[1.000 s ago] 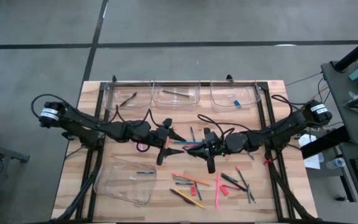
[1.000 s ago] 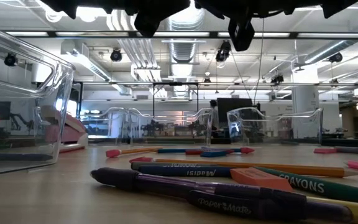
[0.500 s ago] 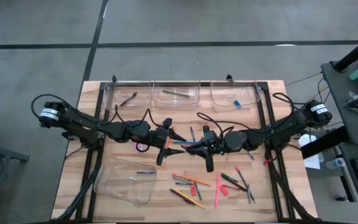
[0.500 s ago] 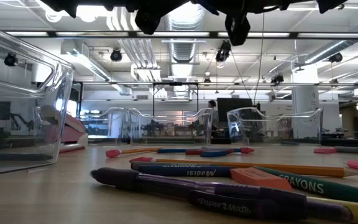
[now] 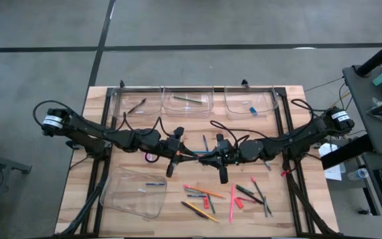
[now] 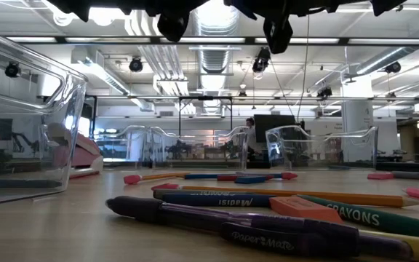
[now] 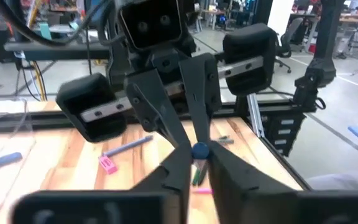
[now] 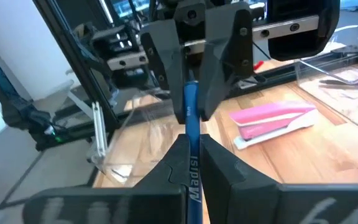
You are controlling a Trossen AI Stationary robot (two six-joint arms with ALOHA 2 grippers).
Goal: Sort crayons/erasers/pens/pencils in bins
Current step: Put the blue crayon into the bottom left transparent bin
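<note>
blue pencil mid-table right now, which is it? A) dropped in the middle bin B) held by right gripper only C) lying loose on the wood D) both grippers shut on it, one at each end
D: the left gripper and right gripper each have their jaws closed on an end of the blue pencil, held above the table.

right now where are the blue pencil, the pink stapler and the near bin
blue pencil (image 8: 190,102), right wrist view, shaft between the two grippers
pink stapler (image 8: 273,119), right wrist view, top
near bin (image 5: 119,197), high view, bare floor
</note>
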